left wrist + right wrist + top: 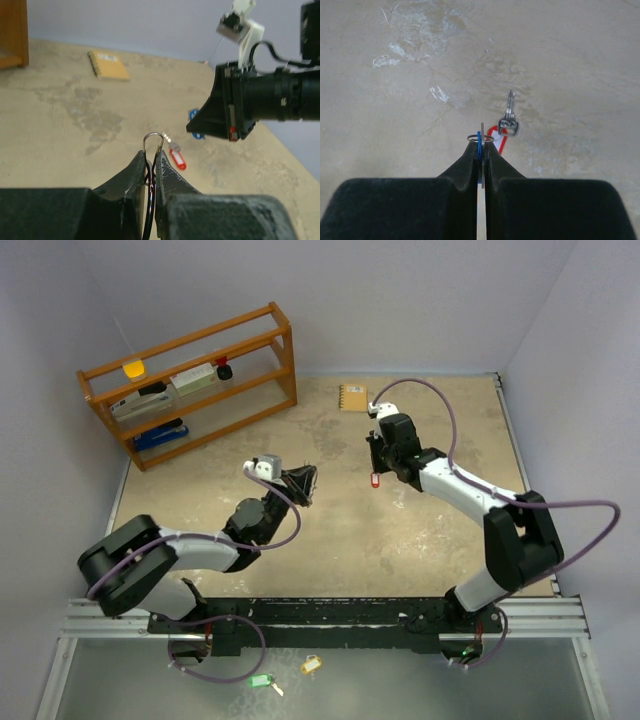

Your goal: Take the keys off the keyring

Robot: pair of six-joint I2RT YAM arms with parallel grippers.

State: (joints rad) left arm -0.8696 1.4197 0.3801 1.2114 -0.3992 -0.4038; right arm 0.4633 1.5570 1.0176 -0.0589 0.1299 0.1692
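Left gripper (152,156) clamped shut on the keyring (151,134), anchoring it. Facing the keyring but apart from it, the right gripper (481,148) pinched the blue-tagged key (479,138) edge-on. The red-tagged key (502,142) sat just beyond, both seemingly drawn clear.

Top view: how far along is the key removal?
Looks done: green tag and yellow tag lie loose. In hand: left claw grips the ring, right claw grips the blue tag. Left: red tag and a silver key by the right claw; whether they are free is unclear.
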